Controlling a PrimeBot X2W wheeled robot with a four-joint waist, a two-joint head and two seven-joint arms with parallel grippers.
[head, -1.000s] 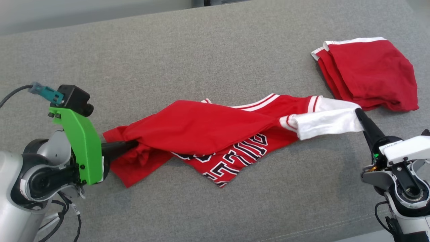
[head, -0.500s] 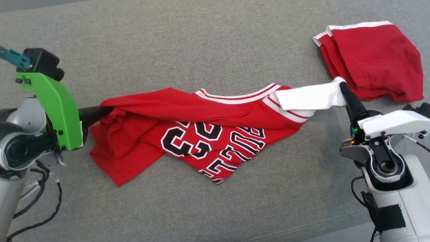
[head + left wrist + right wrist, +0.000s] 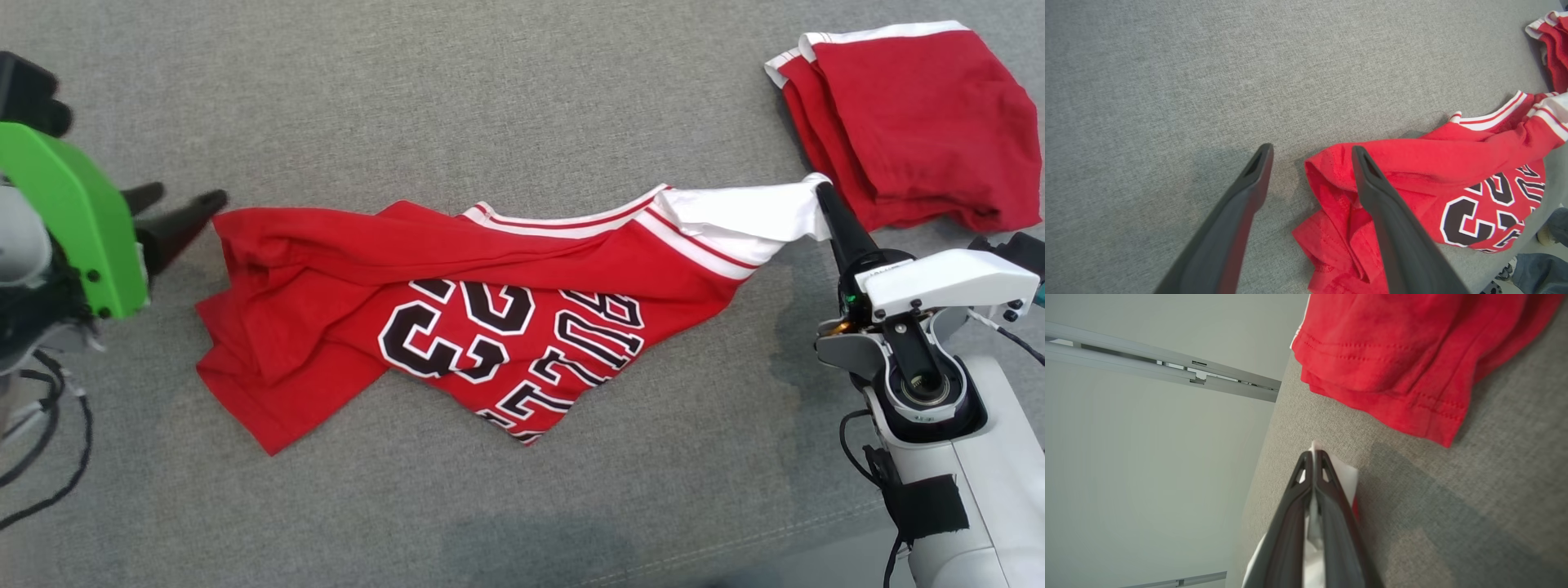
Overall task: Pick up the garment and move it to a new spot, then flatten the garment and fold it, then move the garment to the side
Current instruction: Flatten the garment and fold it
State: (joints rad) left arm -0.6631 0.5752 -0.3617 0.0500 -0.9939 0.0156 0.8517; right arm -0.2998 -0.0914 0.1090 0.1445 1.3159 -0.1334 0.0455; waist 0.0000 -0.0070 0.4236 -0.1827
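Right gripper [image 3: 1314, 455] pinches white cloth [image 3: 1348, 476] near folded red garment [image 3: 1392, 355].

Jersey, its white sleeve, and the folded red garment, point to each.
jersey [image 3: 310, 269], head view, red body left of the numbers.
white sleeve [image 3: 739, 214], head view, middle of the white cloth.
folded red garment [image 3: 922, 114], head view, centre of top layer.

Grey woven cushion [image 3: 490, 98] with a crumpled red jersey [image 3: 326, 269] mid-surface, a folded red garment [image 3: 922, 122] at far right
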